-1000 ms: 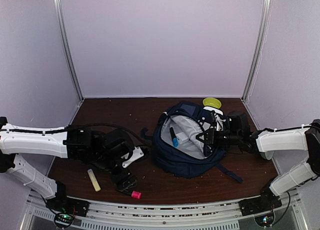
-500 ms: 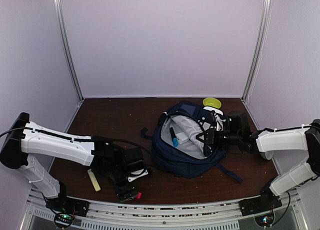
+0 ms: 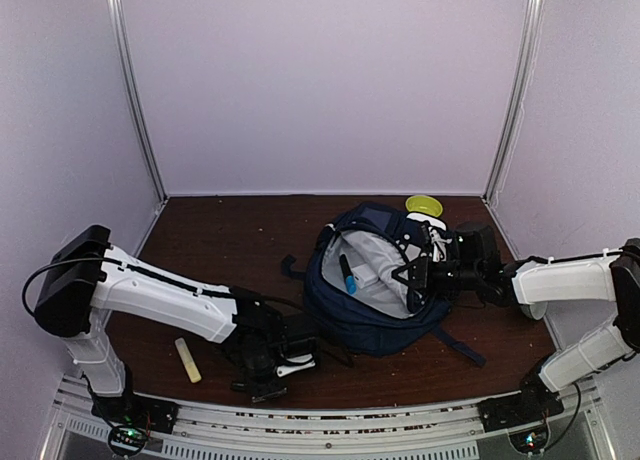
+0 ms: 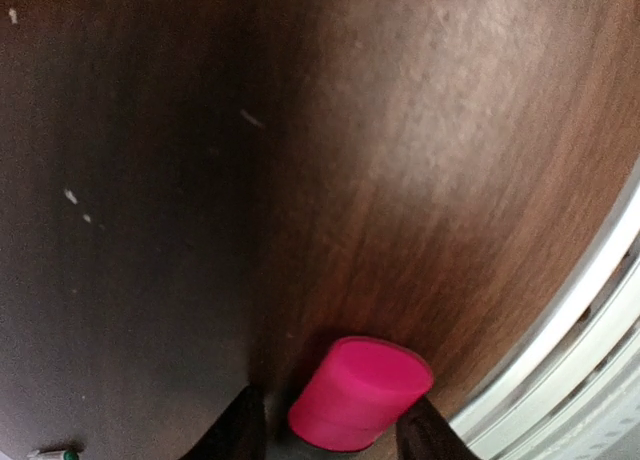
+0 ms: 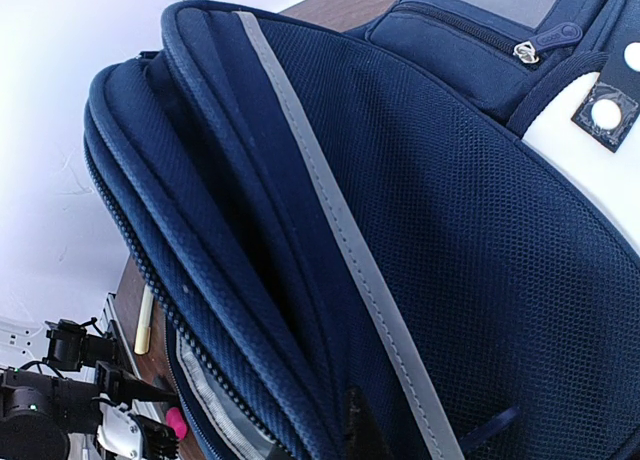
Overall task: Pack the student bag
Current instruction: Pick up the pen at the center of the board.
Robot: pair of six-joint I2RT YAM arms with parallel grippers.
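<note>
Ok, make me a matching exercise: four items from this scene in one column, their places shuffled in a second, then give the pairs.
Things
1. pink-capped marker
2. pale yellow stick
3. blue-capped pen
4. yellow-green disc

Places
A. inside the open student bag
B. behind the bag, toward the back wall
C. between the two fingers of the left gripper
D. lying on the table, left of that gripper

Pairs: 1-C, 2-D, 3-A, 4-B

Dark wood table (image 3: 220, 230): student bag (image 3: 375, 315) right, pale stick (image 3: 187, 360) left, pink-capped marker (image 4: 360, 395) near front edge.
</note>
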